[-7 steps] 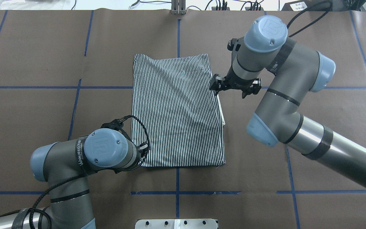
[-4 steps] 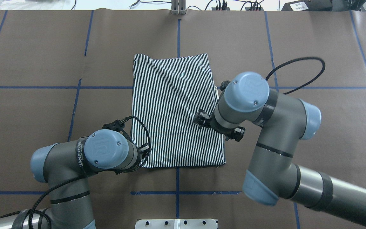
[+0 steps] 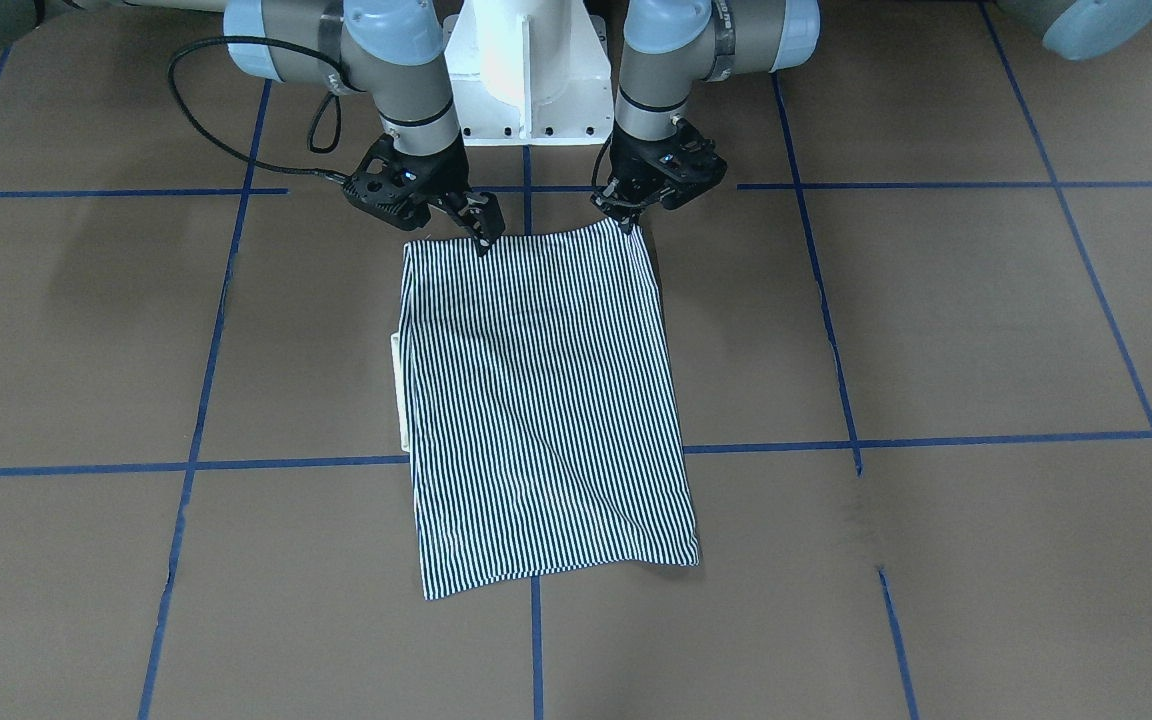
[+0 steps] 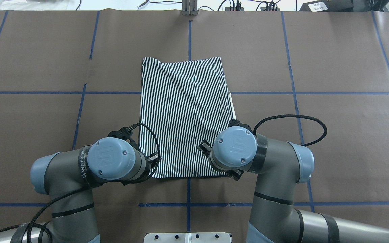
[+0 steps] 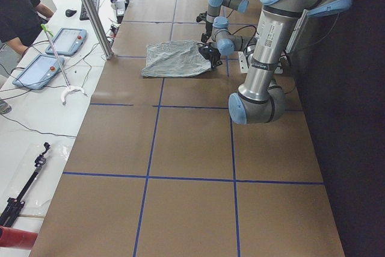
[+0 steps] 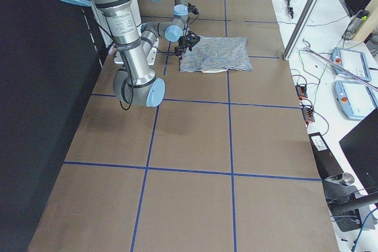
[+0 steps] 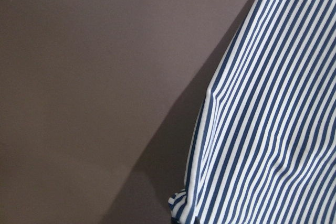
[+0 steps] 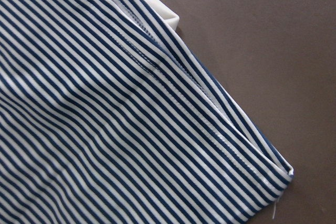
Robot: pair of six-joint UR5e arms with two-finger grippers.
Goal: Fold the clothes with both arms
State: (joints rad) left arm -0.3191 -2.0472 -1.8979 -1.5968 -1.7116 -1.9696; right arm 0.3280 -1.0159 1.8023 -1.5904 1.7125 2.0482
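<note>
Shirt point(image 4: 186, 111) lies flat mid-table point(image 4: 316, 60), folded to a tall rectangle. Left claw point(image 3: 628, 222) pinches near-left corner. Right claw point(image 3: 481, 235) sits over near-right corner; spread wide. Advice: right grabs all layers, then both lift level and carry hem far.

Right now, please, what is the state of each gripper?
Left gripper: closed on the shirt corner.
Right gripper: at the shirt's other near corner; open.
</note>
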